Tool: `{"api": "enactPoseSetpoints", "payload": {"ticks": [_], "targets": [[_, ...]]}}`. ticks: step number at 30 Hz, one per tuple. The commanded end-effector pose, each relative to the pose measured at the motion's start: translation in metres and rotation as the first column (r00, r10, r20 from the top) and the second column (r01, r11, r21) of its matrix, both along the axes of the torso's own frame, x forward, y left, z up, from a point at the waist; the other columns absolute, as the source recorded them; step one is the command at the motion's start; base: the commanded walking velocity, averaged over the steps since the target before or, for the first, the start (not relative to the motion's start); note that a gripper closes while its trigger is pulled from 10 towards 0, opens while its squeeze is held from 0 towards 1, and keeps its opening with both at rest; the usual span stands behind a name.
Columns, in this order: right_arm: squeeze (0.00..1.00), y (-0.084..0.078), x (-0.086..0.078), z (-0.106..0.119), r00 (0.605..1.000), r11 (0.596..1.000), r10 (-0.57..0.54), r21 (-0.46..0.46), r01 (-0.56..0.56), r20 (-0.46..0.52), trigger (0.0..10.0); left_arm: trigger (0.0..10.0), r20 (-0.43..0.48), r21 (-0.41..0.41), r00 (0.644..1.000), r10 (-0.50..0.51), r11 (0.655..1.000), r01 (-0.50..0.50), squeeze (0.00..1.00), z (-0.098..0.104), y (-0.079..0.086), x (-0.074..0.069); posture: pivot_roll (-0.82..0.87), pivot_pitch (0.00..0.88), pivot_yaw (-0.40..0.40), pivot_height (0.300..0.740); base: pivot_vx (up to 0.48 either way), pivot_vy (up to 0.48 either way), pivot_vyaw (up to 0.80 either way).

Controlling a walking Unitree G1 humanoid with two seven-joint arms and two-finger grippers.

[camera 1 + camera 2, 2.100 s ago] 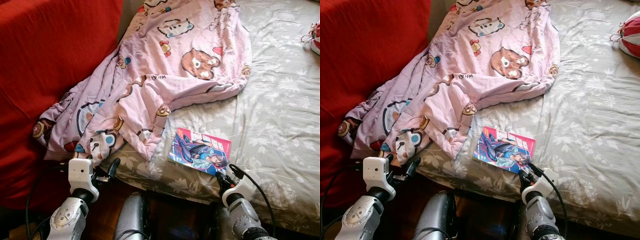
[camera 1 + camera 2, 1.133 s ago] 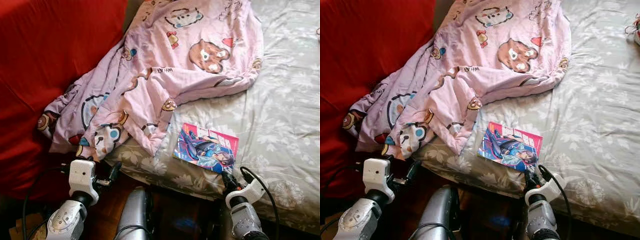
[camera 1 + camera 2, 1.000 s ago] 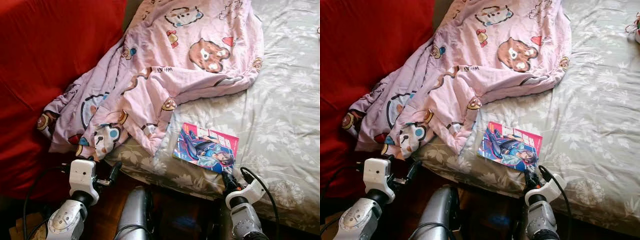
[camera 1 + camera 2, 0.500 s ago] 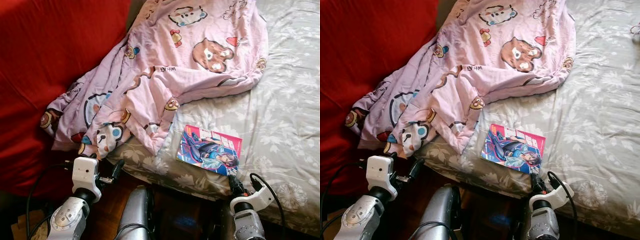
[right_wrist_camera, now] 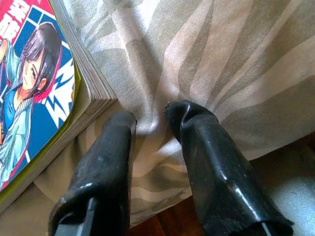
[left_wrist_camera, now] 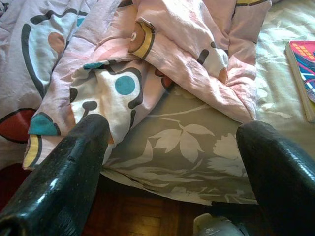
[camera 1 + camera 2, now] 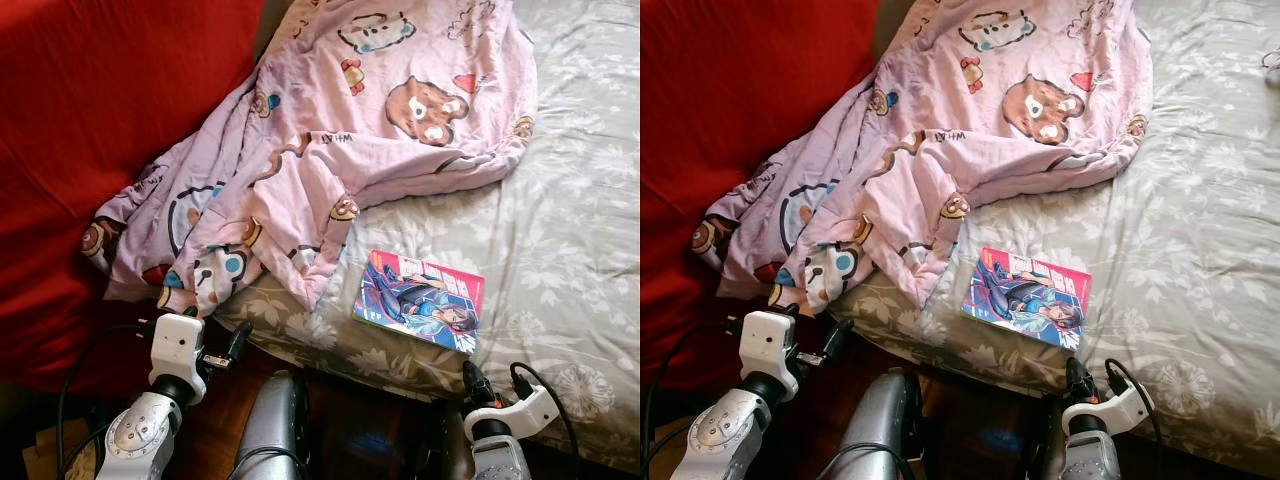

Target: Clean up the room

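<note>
Spread wide apart, the fingers of the left gripper (image 6: 172, 167) hold nothing; they point at the near edge of the bed (image 7: 560, 220), where a fold of the pink cartoon-print blanket (image 7: 330, 150) hangs over the side. From the head camera this gripper sits low on the robot's left, just below the blanket's lowest corner and over dark wooden floor (image 6: 138, 219). The right gripper (image 5: 150, 115) has its two black fingers close together with a narrow gap between them, and the tips press into the grey leaf-patterned bedsheet (image 5: 206, 64) at the edge of the mattress. No object sits between them. Just beside the tips lies the comic book (image 7: 420, 300), its page edges facing the gripper and its bright cover, with a drawn figure in blue and pink, facing up. The book lies flat on the sheet near the bed's near edge, apart from the blanket, whose nearest fold ends a little to the book's left. The blanket is rumpled, covering the far left part of the bed and spilling toward the red fabric surface (image 7: 100, 120) that stands along the bed's left side. Bears and other cartoon animals are printed on it.
</note>
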State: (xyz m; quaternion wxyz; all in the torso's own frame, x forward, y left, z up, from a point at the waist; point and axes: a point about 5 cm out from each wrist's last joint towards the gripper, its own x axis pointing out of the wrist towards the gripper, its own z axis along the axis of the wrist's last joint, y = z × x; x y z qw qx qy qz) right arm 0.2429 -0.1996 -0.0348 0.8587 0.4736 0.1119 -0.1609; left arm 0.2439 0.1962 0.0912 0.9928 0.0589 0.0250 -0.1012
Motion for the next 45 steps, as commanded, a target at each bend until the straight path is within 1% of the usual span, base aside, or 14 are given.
{"api": "enactPoseSetpoints", "payload": {"ticks": [1,7,11,15,19,20,21,22,24,25,29,35,38,45], "targets": [[0.0,0.007,-0.012,-0.011,0.999,0.999,-0.007,0.044,0.009,-0.05,10.0,10.0,-0.03,0.038,1.0,0.007,0.999,-0.006,0.0,-0.008,0.006,-0.006,0.2,0.267,0.121,0.602,0.0,0.0,0.0],[0.0,0.005,-0.019,-0.012,0.999,1.0,-0.018,-0.015,0.017,-0.039,10.0,10.0,-0.031,0.045,1.0,0.007,0.999,-0.006,0.0,-0.01,0.009,-0.005,0.18,0.236,0.111,0.602,0.0,0.0,0.0],[0.0,-0.002,-0.03,-0.011,0.999,0.998,-0.052,-0.047,0.052,0.015,10.0,10.0,-0.031,0.046,0.999,0.01,0.999,-0.008,0.0,-0.012,0.01,-0.004,0.17,0.229,0.107,0.602,0.0,0.0,0.0],[0.0,-0.019,-0.044,-0.006,0.986,0.984,-0.147,-0.087,0.153,0.074,10.0,10.0,-0.028,0.042,1.0,0.01,0.999,-0.008,0.0,-0.013,0.009,-0.002,0.16,0.222,0.107,0.602,0.0,0.0,0.0],[0.0,-0.023,-0.043,0.009,0.974,0.979,-0.166,-0.096,0.182,0.153,10.0,10.0,-0.023,0.037,1.0,0.004,0.999,-0.004,0.0,-0.014,0.007,0.001,0.15,0.218,0.105,0.602,0.0,0.0,0.0],[0.29,-0.018,-0.034,0.014,0.976,0.985,-0.128,-0.096,0.146,0.179,10.0,10.0,-0.02,0.035,1.0,0.005,0.999,-0.004,0.0,-0.014,0.006,0.002,0.15,0.219,0.105,0.602,0.0,0.0,0.0],[0.84,-0.014,-0.026,0.018,0.977,0.988,-0.101,-0.097,0.121,0.19,10.0,10.0,-0.018,0.035,1.0,0.006,0.999,-0.005,0.0,-0.014,0.006,0.002,0.15,0.22,0.105,0.602,0.0,0.0,0.0],[1.0,-0.012,-0.021,0.019,0.976,0.99,-0.09,-0.087,0.108,0.197,10.0,10.0,-0.017,0.034,1.0,0.006,0.999,-0.005,0.0,-0.014,0.006,0.003,0.15,0.221,0.104,0.602,0.0,0.0,0.0],[1.0,-0.009,-0.013,0.022,0.975,0.993,-0.071,-0.078,0.089,0.209,10.0,10.0,-0.016,0.035,1.0,0.006,0.999,-0.006,0.0,-0.013,0.005,0.003,0.15,0.225,0.104,0.602,0.0,0.0,0.0],[1.0,-0.004,0.001,0.029,0.972,0.996,-0.034,-0.068,0.051,0.232,10.0,10.0,-0.013,0.035,1.0,0.009,0.999,-0.008,0.0,-0.013,0.006,0.004,0.16,0.229,0.104,0.602,0.0,0.0,0.0],[1.0,0.004,0.025,0.045,0.959,0.998,0.018,-0.057,-0.002,0.283,10.0,10.0,-0.01,0.039,1.0,0.016,0.999,-0.015,0.0,-0.013,0.008,0.004,0.16,0.232,0.103,0.602,0.0,0.0,0.0],[1.0,0.012,0.044,0.052,0.963,0.998,0.051,-0.058,-0.037,0.265,10.0,10.0,-0.012,0.044,1.0,0.021,0.999,-0.021,0.0,-0.014,0.01,0.003,0.16,0.237,0.108,0.602,0.0,0.0,0.0],[1.0,0.022,0.046,0.052,0.963,0.994,0.092,-0.074,-0.076,0.252,10.0,10.0,-0.014,0.045,1.0,0.019,0.999,-0.018,0.0,-0.014,0.009,0.002,0.17,0.239,0.107,0.602,0.0,0.0,0.0],[1.0,0.022,0.041,0.045,0.97,0.997,0.071,-0.056,-0.06,0.232,10.0,10.0,-0.016,0.046,1.0,0.022,0.999,-0.021,0.0,-0.015,0.01,0.001,0.17,0.245,0.109,0.602,0.0,0.0,0.0]]}}
